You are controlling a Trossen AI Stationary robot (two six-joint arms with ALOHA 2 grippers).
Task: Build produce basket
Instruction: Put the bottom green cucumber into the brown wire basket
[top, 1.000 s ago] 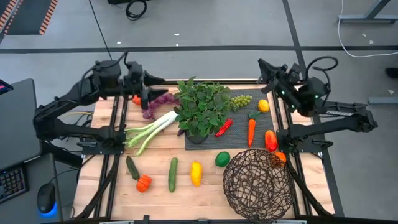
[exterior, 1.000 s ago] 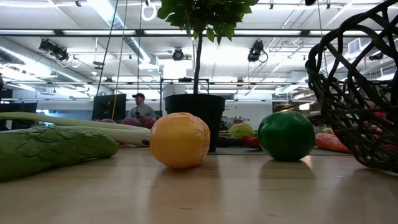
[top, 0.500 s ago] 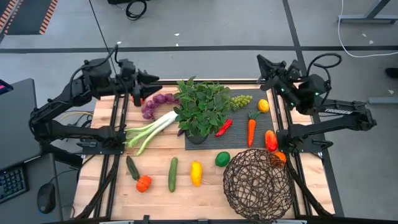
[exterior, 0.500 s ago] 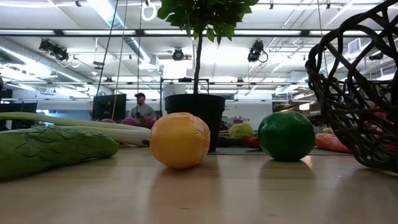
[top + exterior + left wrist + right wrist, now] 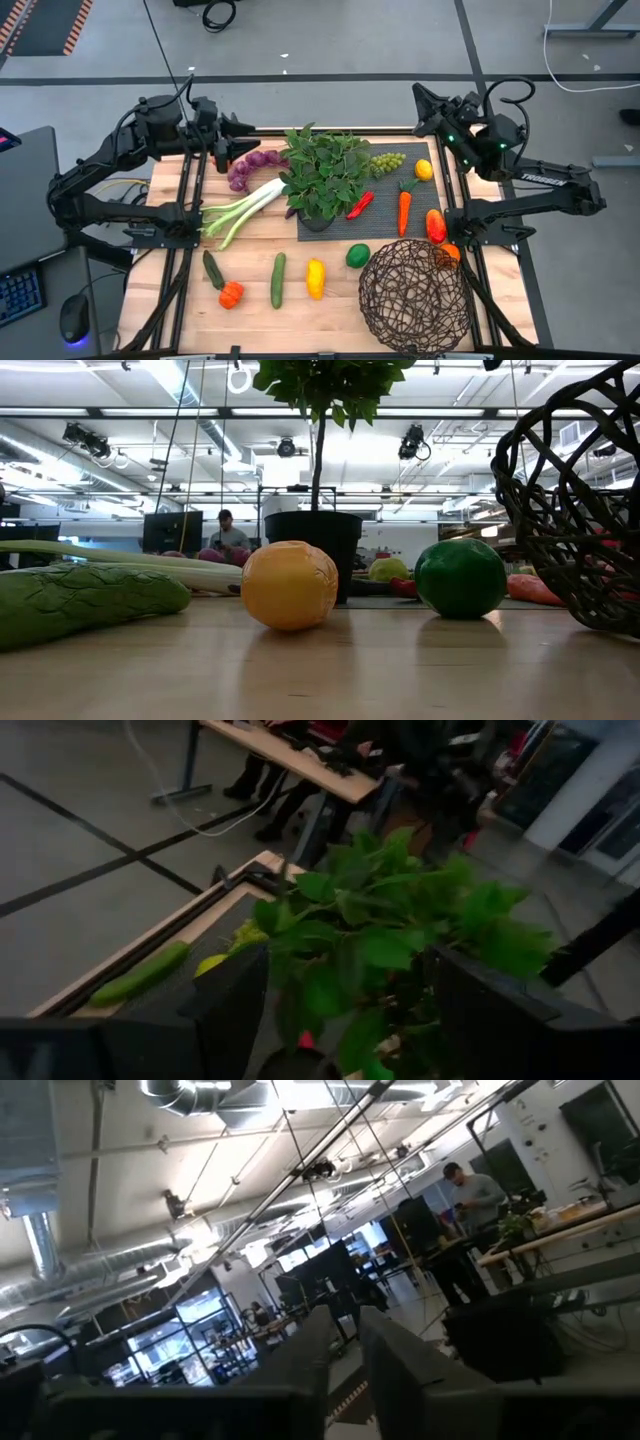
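The basket point(image 5: 415, 296) is seen standing on the near right part of the wooden table point(image 5: 250, 320), and nothing can be made out inside its open wire weave, so the filling is judged not yet begun. The produce is spread across the table rather than gathered. A lime point(image 5: 357, 255) lies just beside the basket's rim, with a lemon point(image 5: 315, 278), a cucumber point(image 5: 278, 280) and a small orange tomato point(image 5: 231, 294) further along the near edge. A carrot point(image 5: 404, 208), a red chili point(image 5: 360, 205) and green grapes point(image 5: 387, 161) are laid on the black ribbed mat point(image 5: 385, 215), near the potted plant point(image 5: 322, 175). A leek point(image 5: 240, 210) and purple grapes point(image 5: 252, 165) lie on the plant's other side.

The left gripper point(image 5: 235, 143) is held above the table's far left corner, its fingers point(image 5: 235, 1010) set well apart and empty, pointed toward the plant. The right gripper point(image 5: 425, 103) is raised at the far right corner, aimed out into the room; its fingers point(image 5: 300, 1365) are parted only by a narrow gap, with nothing between them. Both arms appear to be kept clear of the produce.
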